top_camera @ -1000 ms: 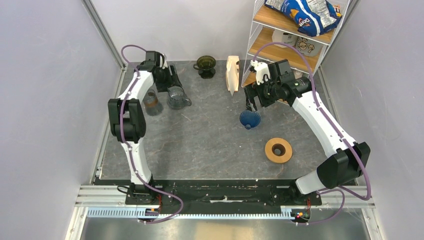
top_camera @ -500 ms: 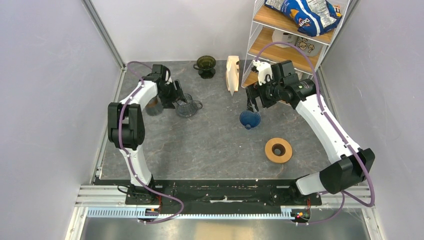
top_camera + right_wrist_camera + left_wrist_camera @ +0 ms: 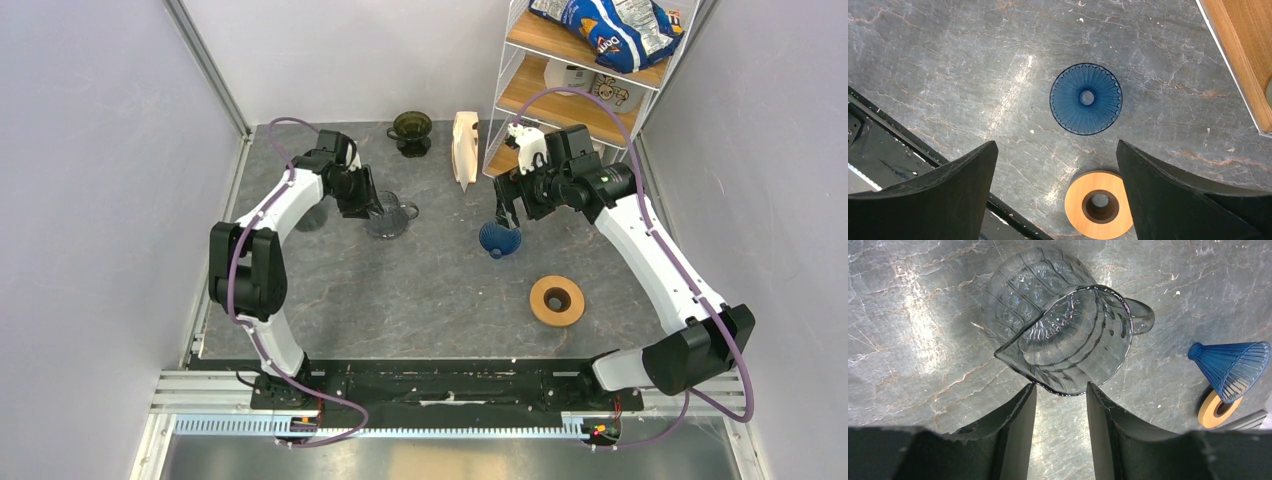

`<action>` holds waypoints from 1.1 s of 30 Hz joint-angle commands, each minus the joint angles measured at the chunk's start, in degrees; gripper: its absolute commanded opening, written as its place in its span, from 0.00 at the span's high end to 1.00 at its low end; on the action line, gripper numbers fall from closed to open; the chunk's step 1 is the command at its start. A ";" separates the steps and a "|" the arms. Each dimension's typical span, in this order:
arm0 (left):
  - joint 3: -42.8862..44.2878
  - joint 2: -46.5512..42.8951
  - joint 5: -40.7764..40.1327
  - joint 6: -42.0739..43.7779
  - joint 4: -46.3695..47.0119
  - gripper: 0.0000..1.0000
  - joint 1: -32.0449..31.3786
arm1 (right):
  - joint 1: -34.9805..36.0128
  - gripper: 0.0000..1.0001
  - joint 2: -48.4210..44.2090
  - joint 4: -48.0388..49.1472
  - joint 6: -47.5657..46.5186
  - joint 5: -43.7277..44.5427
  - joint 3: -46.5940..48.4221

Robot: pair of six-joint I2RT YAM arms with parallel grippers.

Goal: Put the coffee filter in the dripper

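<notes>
The dark olive-green dripper (image 3: pixel 411 128) stands at the back of the table, apart from both grippers. No single loose coffee filter shows; only the thick cream stack (image 3: pixel 465 146) stands right of the dripper. My left gripper (image 3: pixel 367 203) (image 3: pixel 1060 387) is closing at the rim of the clear glass carafe (image 3: pixel 389 216) (image 3: pixel 1063 335), in front of the dripper. My right gripper (image 3: pixel 503 211) (image 3: pixel 1056 145) is open wide and empty, above the blue ribbed cone (image 3: pixel 499 239) (image 3: pixel 1086 98).
A wooden ring (image 3: pixel 557 300) (image 3: pixel 1099 205) lies front right. A second glass (image 3: pixel 309 216) stands left of the carafe, partly behind my left arm. A wire shelf (image 3: pixel 575 100) with a chip bag and a mug stands at the back right.
My left gripper has moved right and toward the table's middle, and the glass carafe has shifted right too. My right gripper has barely moved above the blue cone.
</notes>
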 commanded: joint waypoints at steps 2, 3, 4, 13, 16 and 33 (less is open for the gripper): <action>-0.76 -2.38 1.07 1.81 -3.23 0.53 -0.25 | -0.06 0.03 -1.29 1.12 0.19 -0.94 0.47; -1.04 -2.45 0.91 2.03 -3.57 0.53 -0.35 | -0.06 0.03 -1.22 1.19 0.18 -1.00 0.55; -1.43 -2.55 0.64 2.23 -3.71 0.54 -0.44 | -0.06 0.03 -1.22 1.15 0.19 -1.02 0.56; 1.62 -4.82 -0.85 3.15 -3.74 0.52 -0.10 | -0.06 0.03 -2.59 0.54 -0.31 -1.31 -0.36; 6.69 -3.81 -4.45 7.45 -6.66 0.49 -0.09 | -0.08 0.03 -3.06 0.26 -0.65 -1.28 -0.57; 38.17 19.43 4.14 43.98 -27.68 0.34 -0.24 | -0.12 0.03 -2.10 -1.92 -3.07 -2.09 0.58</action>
